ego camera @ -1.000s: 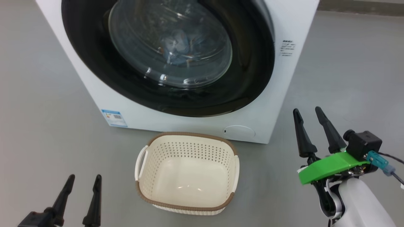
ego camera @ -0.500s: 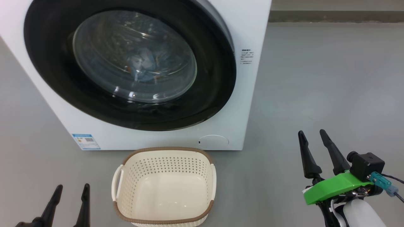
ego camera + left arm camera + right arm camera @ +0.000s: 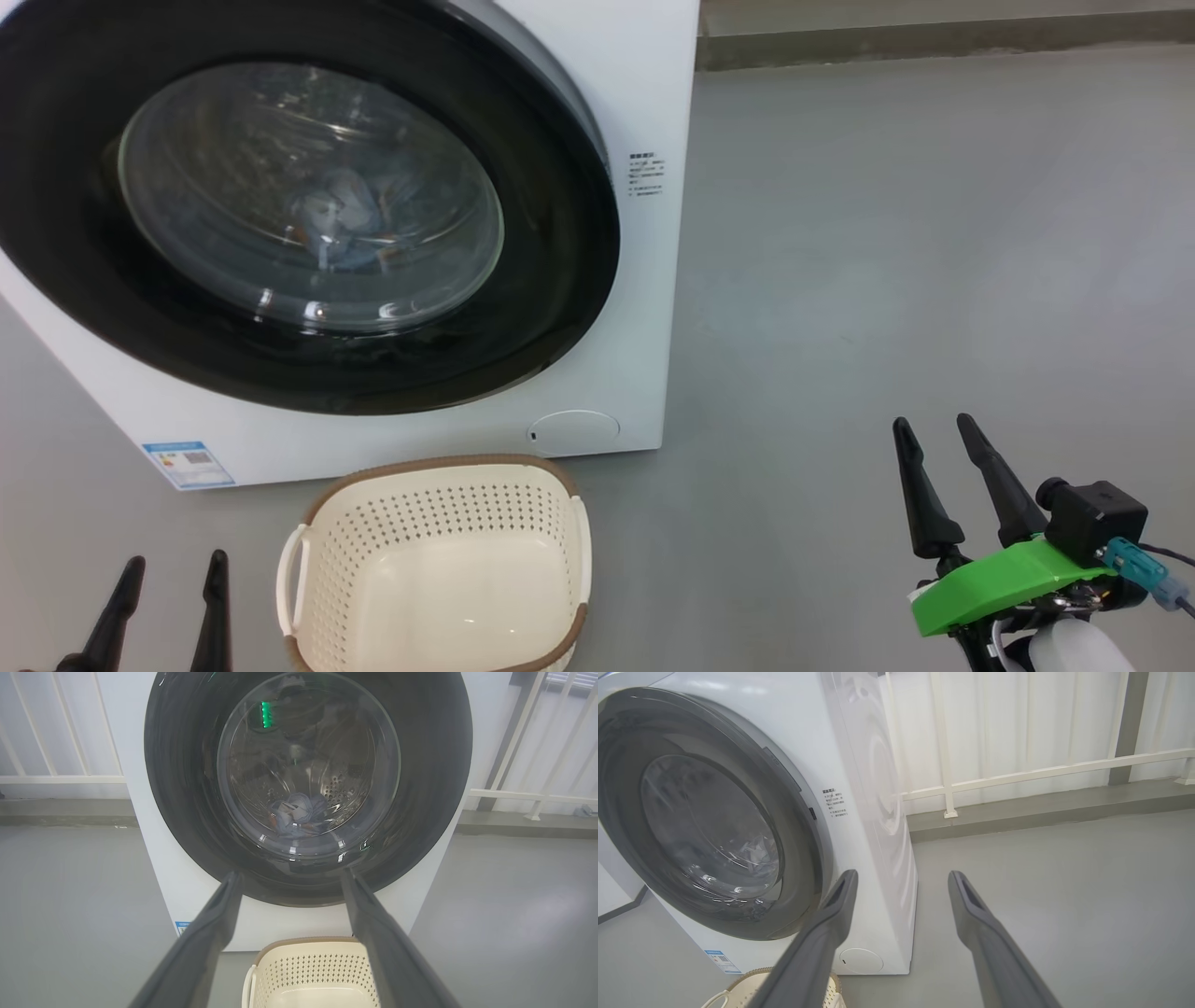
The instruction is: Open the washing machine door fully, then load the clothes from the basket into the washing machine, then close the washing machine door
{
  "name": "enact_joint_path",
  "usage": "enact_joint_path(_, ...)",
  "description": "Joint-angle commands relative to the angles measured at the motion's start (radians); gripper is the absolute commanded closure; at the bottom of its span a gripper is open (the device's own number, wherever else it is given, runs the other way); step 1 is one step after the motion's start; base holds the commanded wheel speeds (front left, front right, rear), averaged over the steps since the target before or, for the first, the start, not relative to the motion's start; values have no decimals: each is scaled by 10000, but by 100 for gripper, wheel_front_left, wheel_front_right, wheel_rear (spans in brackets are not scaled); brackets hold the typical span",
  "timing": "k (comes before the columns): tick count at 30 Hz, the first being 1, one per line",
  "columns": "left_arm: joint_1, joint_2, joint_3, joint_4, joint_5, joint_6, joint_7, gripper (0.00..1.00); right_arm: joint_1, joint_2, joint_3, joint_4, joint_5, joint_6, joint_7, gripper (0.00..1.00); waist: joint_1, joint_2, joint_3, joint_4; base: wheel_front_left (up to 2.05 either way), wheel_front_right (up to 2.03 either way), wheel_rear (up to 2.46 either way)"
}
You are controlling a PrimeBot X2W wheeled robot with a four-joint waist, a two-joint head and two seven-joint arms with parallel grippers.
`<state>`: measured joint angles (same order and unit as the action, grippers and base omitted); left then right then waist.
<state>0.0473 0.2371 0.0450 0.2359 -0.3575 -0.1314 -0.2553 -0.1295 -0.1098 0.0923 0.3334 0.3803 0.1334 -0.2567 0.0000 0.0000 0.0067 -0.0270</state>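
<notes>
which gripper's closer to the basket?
The left gripper, right beside the basket at its handle; the right gripper is well away past the other side.

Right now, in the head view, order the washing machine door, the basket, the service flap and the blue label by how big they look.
1. washing machine door, largest.
2. basket, partly cut off below.
3. service flap and blue label look about alike; I won't rank them.

The smooth grey floor (image 3: 887, 243) carries the white washing machine (image 3: 644, 308) and, just in front of its lower edge, the cream basket (image 3: 439, 513), standing upright, mouth up
</notes>
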Motion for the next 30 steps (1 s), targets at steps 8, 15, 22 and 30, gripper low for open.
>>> enact_joint_path(8,-145,295,541,-271,242,8,-65,0,198,-319,39,-312,9,-27,-51,0,0,0,-57,-393,0,0,0)
enact_joint_path(15,-113,327,603,-300,279,8,-65,0,412,-399,-62,-334,-21,-27,-51,0,0,0,-101,-491,0,0,0)
enact_joint_path(22,-146,405,676,-281,263,8,-65,0,452,-404,-119,-345,-56,-27,-51,0,0,0,-100,-526,0,0,0)
enact_joint_path(30,-144,383,763,-292,297,8,-65,0,467,-410,-168,-341,-103,-27,-51,0,0,0,-97,-509,0,0,0)
